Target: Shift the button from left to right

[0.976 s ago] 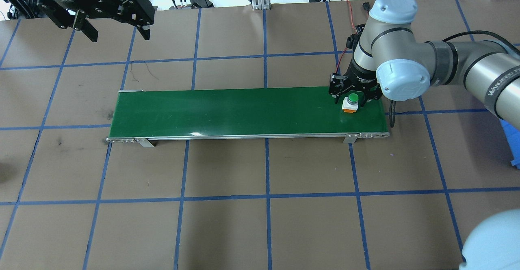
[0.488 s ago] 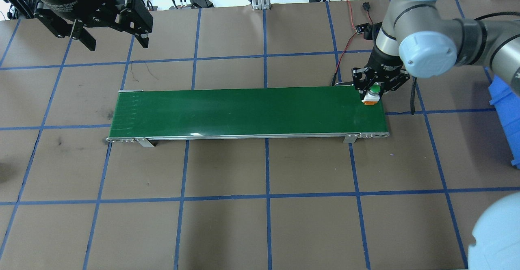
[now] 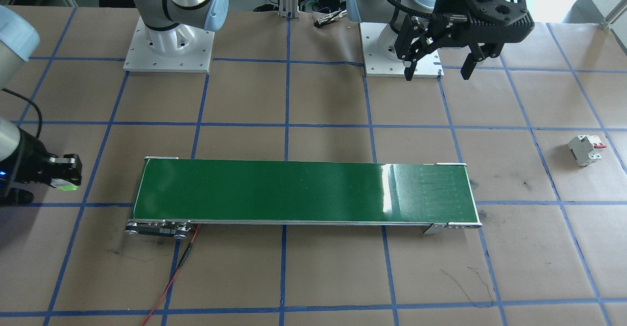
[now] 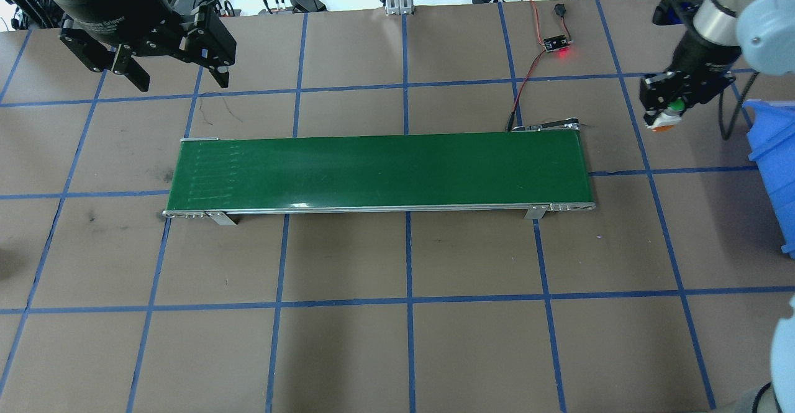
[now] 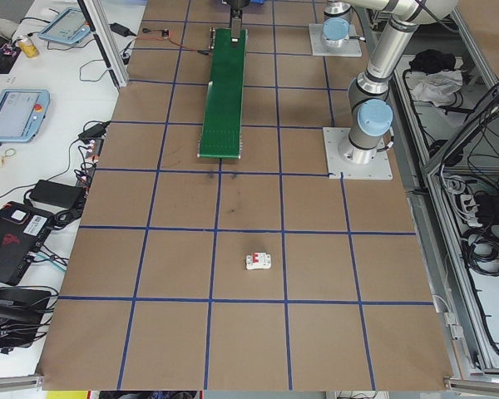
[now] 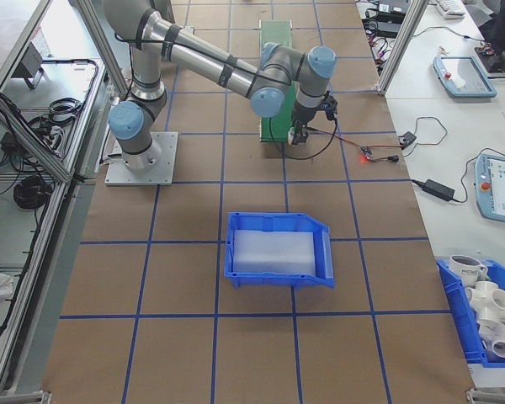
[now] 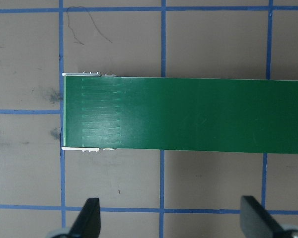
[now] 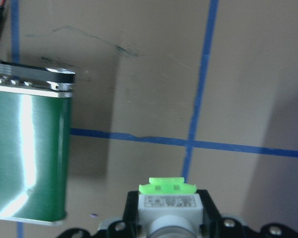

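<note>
1. Button point(image 4: 666, 117) hangs clamped in the right gripper point(image 4: 663, 110), held in the air over the brown table point(image 4: 397, 351), off the right-hand end of the green conveyor belt point(image 4: 379, 167); the wrist view shows its white body and bright light-green base point(image 8: 167, 187) between the fingers, above a crossing of blue tape lines.
2. Seen from across the table, the same gripper point(image 3: 61, 181) sits at the frame's left edge, a sliver of light green showing between its black fingers point(image 3: 68, 165), well clear of the belt point(image 3: 303, 192).
3. Left gripper point(image 4: 177, 71) hovers high over the table's far left corner with its jaws spread wide and nothing between them; its own camera looks straight down on the belt's left end point(image 7: 188, 114), both fingertips point(image 7: 89, 218) far apart at the bottom of the frame.
4. Grey-white circuit breaker point(image 3: 585, 149) with a red lever lies alone on the table, well beyond the belt's left end.
5. Blue bin point(image 6: 279, 250) stands on the table on the robot's right side, a white slab inside it.
6. Small sensor board point(image 4: 557, 43) glows red beyond the belt, joined to it by a red wire point(image 4: 526, 77).
</note>
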You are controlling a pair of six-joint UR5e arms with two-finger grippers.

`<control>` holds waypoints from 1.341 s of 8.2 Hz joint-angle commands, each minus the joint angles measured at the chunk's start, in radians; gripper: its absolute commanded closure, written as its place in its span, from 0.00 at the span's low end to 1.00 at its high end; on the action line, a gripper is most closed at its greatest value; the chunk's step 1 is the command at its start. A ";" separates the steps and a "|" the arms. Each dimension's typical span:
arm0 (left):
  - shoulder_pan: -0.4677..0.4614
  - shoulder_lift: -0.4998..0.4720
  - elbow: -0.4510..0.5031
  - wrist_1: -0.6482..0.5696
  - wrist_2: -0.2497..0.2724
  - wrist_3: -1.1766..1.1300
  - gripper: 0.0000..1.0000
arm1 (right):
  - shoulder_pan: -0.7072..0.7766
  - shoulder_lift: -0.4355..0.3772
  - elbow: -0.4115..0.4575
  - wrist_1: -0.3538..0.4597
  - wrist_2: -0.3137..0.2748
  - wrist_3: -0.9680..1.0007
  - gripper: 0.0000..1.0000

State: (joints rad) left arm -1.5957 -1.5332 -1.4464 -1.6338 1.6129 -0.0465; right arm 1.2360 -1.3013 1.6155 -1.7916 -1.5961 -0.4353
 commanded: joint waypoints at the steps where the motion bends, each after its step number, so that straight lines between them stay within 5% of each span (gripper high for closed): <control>1: 0.003 -0.013 -0.017 0.006 -0.007 -0.003 0.00 | -0.177 -0.035 -0.008 -0.038 -0.079 -0.369 0.96; 5: 0.010 -0.041 -0.023 -0.001 0.005 0.001 0.00 | -0.393 -0.007 -0.002 -0.078 -0.094 -0.858 0.95; 9: 0.011 -0.068 -0.012 0.005 -0.004 -0.004 0.00 | -0.455 0.077 0.000 -0.294 -0.090 -1.499 0.88; 11: 0.011 -0.073 -0.022 0.011 -0.002 -0.003 0.00 | -0.483 0.181 0.006 -0.379 -0.099 -1.641 0.83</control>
State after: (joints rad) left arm -1.5848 -1.5979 -1.4651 -1.6277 1.6124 -0.0492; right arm 0.7775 -1.2070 1.6161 -2.0887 -1.6862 -1.9175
